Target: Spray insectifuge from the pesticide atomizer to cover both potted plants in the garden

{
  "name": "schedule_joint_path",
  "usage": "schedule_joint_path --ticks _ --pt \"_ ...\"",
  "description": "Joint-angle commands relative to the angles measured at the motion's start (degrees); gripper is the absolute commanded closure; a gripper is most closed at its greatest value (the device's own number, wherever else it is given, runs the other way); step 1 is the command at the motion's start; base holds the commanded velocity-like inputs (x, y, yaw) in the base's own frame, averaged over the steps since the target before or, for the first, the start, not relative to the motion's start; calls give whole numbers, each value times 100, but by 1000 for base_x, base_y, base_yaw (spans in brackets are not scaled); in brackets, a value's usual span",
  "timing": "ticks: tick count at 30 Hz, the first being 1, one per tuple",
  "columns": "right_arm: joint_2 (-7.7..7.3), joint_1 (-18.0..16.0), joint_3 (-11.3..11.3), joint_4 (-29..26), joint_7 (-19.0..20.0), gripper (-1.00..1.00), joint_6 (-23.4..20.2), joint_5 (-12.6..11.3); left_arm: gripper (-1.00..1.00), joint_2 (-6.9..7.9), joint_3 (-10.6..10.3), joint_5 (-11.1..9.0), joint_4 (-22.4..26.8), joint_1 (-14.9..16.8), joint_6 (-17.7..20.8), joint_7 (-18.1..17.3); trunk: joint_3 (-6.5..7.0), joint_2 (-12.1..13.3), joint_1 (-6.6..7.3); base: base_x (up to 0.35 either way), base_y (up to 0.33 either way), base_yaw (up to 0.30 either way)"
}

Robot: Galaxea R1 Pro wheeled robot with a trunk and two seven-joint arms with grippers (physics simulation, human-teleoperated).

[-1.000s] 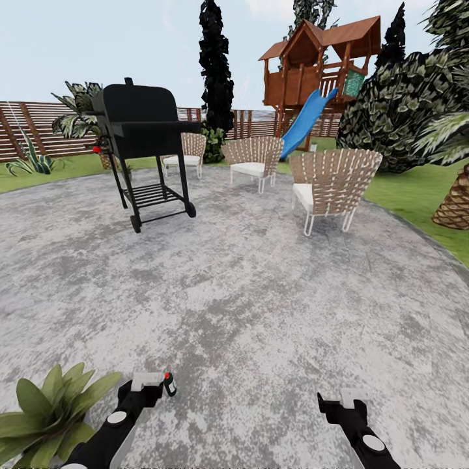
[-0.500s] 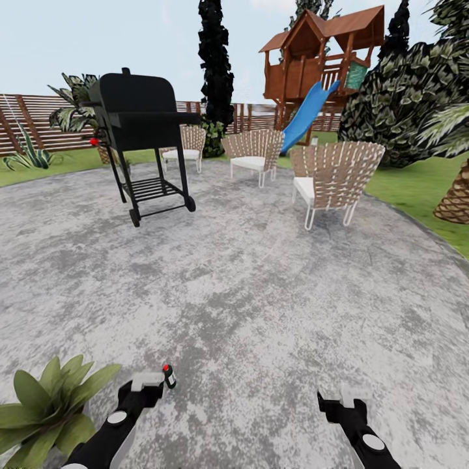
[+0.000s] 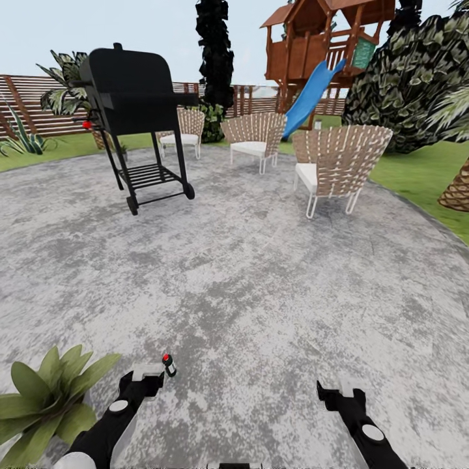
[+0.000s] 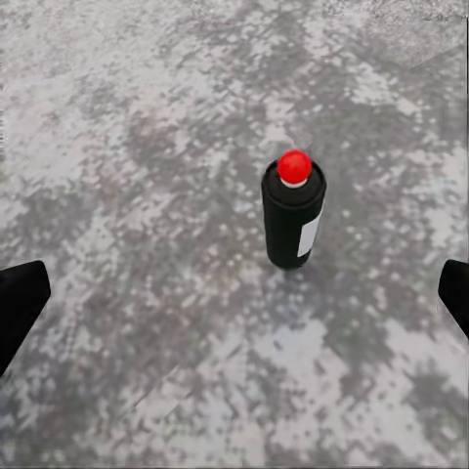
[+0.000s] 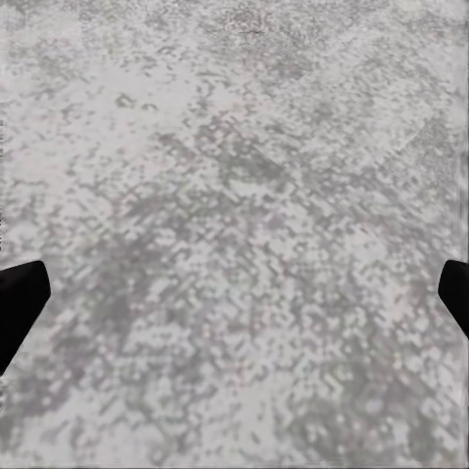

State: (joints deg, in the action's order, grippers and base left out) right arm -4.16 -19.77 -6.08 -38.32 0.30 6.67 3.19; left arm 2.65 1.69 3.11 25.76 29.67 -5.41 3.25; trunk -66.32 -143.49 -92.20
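Robot has advanced: pesticide atomizer now stands upright just ahead of the spread-fingered, empty left gripper; potted plant beside; grasp imminent

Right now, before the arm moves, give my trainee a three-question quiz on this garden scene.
1. True or false: the left tool is shut on the pesticide atomizer.
2. What colour is the atomizer's cap?
3. Which stands nearest the left arm in the head view: A) the grill, B) the potted plant, C) the slide?

Key:
1. False: the bottle stands upright on the patio, free between wide-open fingers.
2. Red.
3. B.
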Motion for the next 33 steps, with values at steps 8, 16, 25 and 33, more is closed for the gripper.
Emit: schedule_joint_path --ticks 8,16,25,33 --pt "-6 -23 -39 -1137 2 -100 -276 34 -100 -35 -41 42 -80 655 357 8 -183 -12 -20 0 0 0" --pt "28 -27 0 -958 5 -100 -325 28 -100 -37 -30 30 -396 641 38 5 -360 -23 -40 0 0 0" --pt "20 -27 -6 -932 -3 -100 -328 42 -100 -34 -54 25 -970 628 -493 9 -600 -35 -63 0 0 0" --pt "20 -27 -7 -932 -4 -100 -332 42 -100 -20 -55 31 -952 628 -504 1 -850 -46 -84 0 0 0"
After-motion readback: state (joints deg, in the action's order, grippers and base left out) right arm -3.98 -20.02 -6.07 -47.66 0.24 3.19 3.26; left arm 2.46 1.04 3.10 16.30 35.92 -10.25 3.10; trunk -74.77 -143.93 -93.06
